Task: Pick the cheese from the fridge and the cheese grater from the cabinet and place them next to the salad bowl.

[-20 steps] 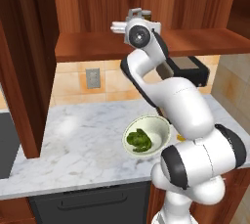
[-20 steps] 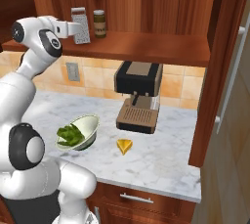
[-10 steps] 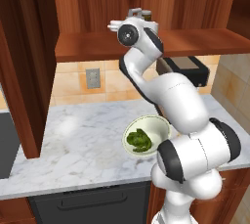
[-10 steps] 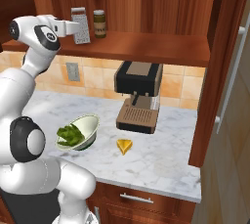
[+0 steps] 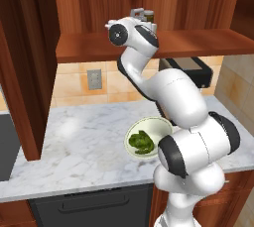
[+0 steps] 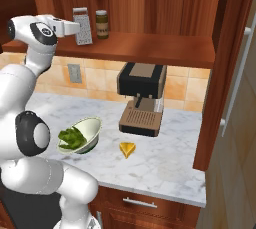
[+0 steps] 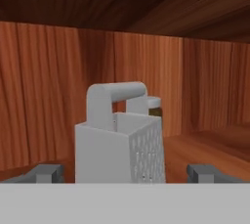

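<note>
The grey metal cheese grater (image 7: 119, 140) stands upright on the shelf of the reddish-brown cabinet (image 6: 150, 48), also seen as the cheese grater (image 6: 82, 25). My gripper (image 7: 124, 174) is open at shelf height, one fingertip (image 7: 46, 173) on each side of the grater and neither touching it. From the right base view the gripper (image 6: 75, 27) reaches the grater's left side. The yellow cheese (image 6: 127, 149) lies on the marble counter, just right of the salad bowl (image 6: 80, 134). The salad bowl (image 5: 146, 137) sits close in front of my arm.
A dark labelled jar (image 6: 101, 24) stands on the shelf right behind the grater. A coffee machine (image 6: 142, 98) sits on the counter (image 6: 170, 168) under the shelf. A tall grey door with a bar handle (image 6: 235, 93) closes off the right side.
The wrist has swung a little to the left and the hand has settled level with the grater. The grater, cheese and bowl have not moved.
</note>
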